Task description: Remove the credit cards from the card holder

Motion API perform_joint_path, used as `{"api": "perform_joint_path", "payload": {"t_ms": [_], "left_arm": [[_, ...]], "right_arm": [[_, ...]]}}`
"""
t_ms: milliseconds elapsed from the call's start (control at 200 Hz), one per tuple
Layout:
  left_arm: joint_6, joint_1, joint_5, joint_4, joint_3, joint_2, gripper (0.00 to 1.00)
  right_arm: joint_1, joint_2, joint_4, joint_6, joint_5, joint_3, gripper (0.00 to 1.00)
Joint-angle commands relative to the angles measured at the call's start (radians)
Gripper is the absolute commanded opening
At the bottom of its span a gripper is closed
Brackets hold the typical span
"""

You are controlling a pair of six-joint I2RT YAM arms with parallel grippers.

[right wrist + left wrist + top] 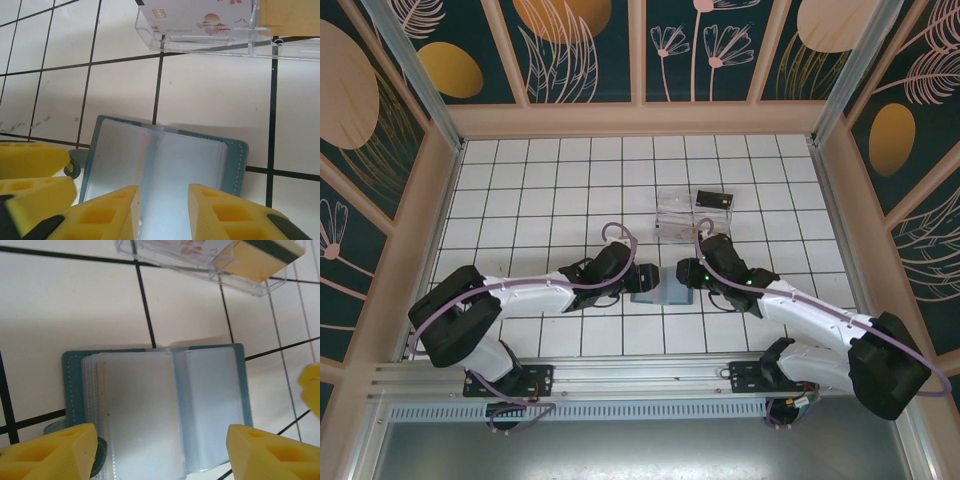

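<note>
The card holder (660, 293) lies open and flat on the white tiled worktop (520, 200), near the middle, right between the ends of the two arms. It is blue-green at the edges, with a stack of see-through pockets (150, 410) facing up. The pockets look foggy, and I cannot tell if there are cards inside them. A small round tab (74, 167) sticks out from one side of it. The left fingers (50, 452) are yellow and spread wide, one by each side of the card holder, and they hold nothing. From the left wrist camera the card holder sits between them, and I cannot tell if they touch it. The right fingers (105, 215) are yellow too. They are only a little way apart, with a narrow gap between them, and they are over the right side of the card holder, to the right of where the pockets fold. They hold nothing that I can see, and I cannot tell if they press on the pockets. The right wrist camera also shows the left arm's yellow fingers at its left edge, just beside the card holder. A little farther back on the worktop is a clear plastic box (682, 213). In it there is a white card (195, 15) with a small chip and red pictures, and a tan card (255, 257) with a dark stripe. A small black card (715, 199) lies at the box's far right corner.
</note>
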Motion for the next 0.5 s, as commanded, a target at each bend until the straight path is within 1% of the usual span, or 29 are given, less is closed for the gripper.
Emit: {"api": "perform_joint_path", "payload": {"t_ms": [0, 225, 355, 490], "left_arm": [[0.015, 0.002, -0.016, -0.006, -0.001, 0.017, 0.70], [0.023, 0.003, 0.012, 0.014, -0.009, 0.010, 0.70], [0.030, 0.003, 0.016, 0.019, -0.006, -0.012, 0.69], [0.039, 0.002, 0.029, 0.016, 0.002, -0.005, 0.68]], "right_arm": [[-0.007, 0.021, -0.044, -0.004, 0.022, 0.000, 0.33], [-0.019, 0.075, -0.051, 0.015, 0.062, -0.060, 0.32], [-0.039, 0.085, 0.001, 0.010, 0.023, -0.101, 0.31], [-0.041, 0.122, 0.046, 0.004, 0.017, -0.106, 0.27]]}}
